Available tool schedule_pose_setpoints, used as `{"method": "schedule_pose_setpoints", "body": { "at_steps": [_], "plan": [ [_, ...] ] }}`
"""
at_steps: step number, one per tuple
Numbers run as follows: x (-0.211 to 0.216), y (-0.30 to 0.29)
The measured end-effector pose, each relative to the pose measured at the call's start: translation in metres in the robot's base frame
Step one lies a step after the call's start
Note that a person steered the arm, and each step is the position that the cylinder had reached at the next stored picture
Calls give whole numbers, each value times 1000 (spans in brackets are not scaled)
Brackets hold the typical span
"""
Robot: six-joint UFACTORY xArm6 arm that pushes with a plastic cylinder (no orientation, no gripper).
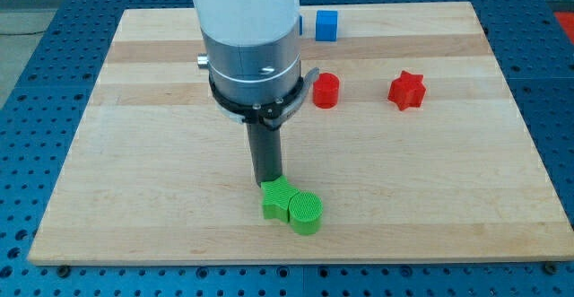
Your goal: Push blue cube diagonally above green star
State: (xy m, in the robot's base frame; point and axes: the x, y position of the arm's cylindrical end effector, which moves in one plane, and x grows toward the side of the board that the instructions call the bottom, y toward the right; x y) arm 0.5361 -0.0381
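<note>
The blue cube (326,26) sits near the view's top edge of the wooden board (134,153), just right of my arm's white body. My tip (267,184) rests at the view's lower middle, touching the top edge of a green block (278,199) that is the star. A second green block, round and ridged (307,213), touches it on the right. The blue cube is far above both green blocks. The left green block is the star.
A red cylinder (326,91) stands right of my arm at mid-height. A red star (406,90) lies further to the view's right. My arm's wide body (251,46) hides the board's upper middle.
</note>
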Motion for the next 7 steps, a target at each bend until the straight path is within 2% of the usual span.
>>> {"method": "schedule_pose_setpoints", "body": {
  "at_steps": [1,2,3,4,6,7],
  "plan": [
    [2,0],
    [-32,-22],
    [-100,-37],
    [-153,-8],
    [-268,158],
    [-322,168]
  ]
}}
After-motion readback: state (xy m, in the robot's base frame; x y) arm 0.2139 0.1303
